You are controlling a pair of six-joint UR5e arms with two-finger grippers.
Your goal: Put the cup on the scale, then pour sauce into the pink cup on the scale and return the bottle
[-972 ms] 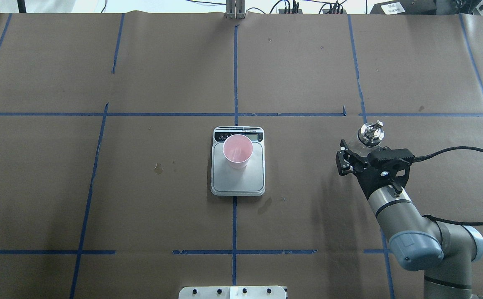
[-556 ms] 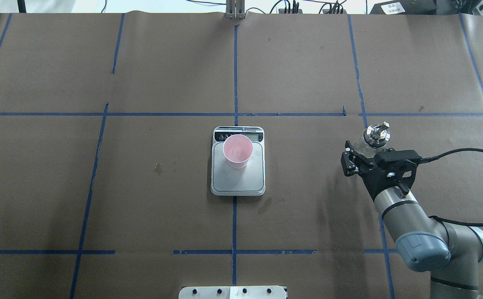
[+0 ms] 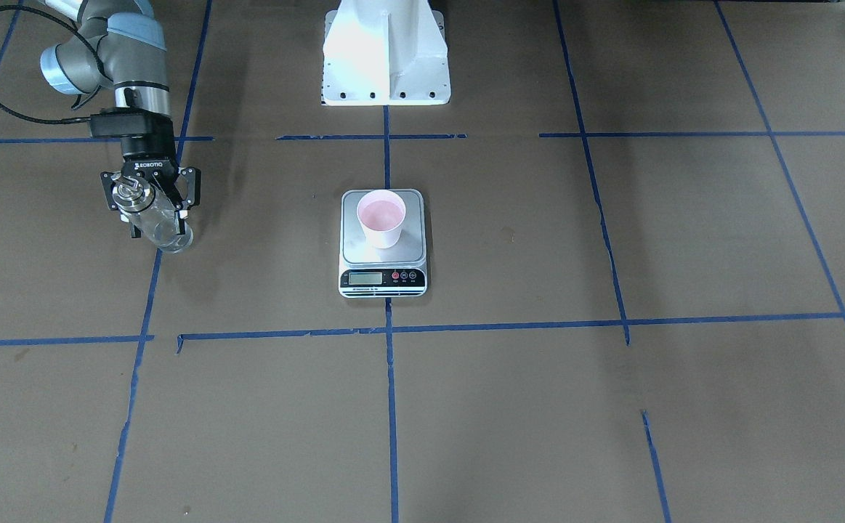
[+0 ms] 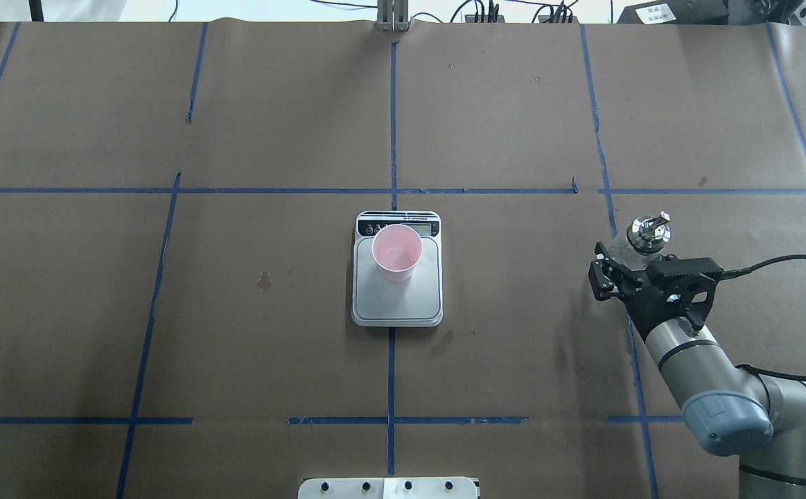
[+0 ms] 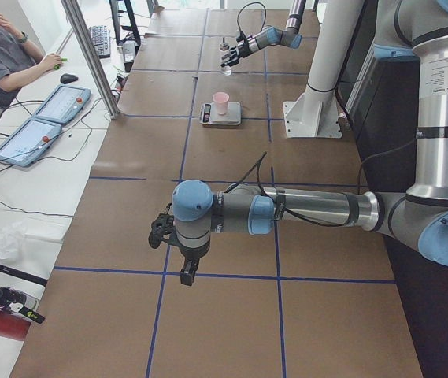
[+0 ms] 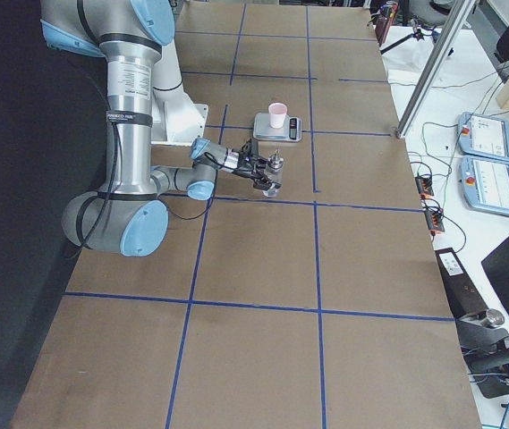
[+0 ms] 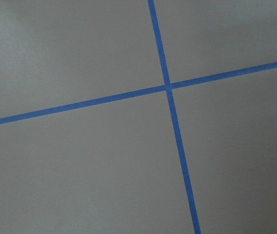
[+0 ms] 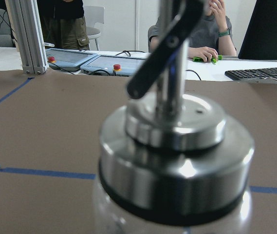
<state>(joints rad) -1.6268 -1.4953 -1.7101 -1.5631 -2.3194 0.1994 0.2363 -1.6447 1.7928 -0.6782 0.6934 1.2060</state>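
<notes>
The pink cup (image 4: 396, 251) stands upright on the far part of the scale (image 4: 397, 301) at the table's middle; both also show in the front view, cup (image 3: 381, 216) on scale (image 3: 383, 254). My right gripper (image 4: 626, 262) is shut on the clear glass bottle (image 4: 645, 234) with the silver cap, far to the right of the scale. In the front view the bottle (image 3: 157, 221) leans in the gripper (image 3: 152, 207), its base near the paper. The cap (image 8: 177, 161) fills the right wrist view. My left gripper (image 5: 172, 236) shows only in the exterior left view; I cannot tell its state.
The robot's white base (image 3: 386, 51) stands at the table's near edge. Blue tape lines (image 4: 392, 125) grid the brown paper. A small stain (image 4: 264, 280) lies left of the scale. The left arm (image 5: 302, 209) stretches high over the table's left end.
My right gripper has carried the bottle further right, away from the scale, and a little lower in the overhead view. The cup and the scale have not moved.
</notes>
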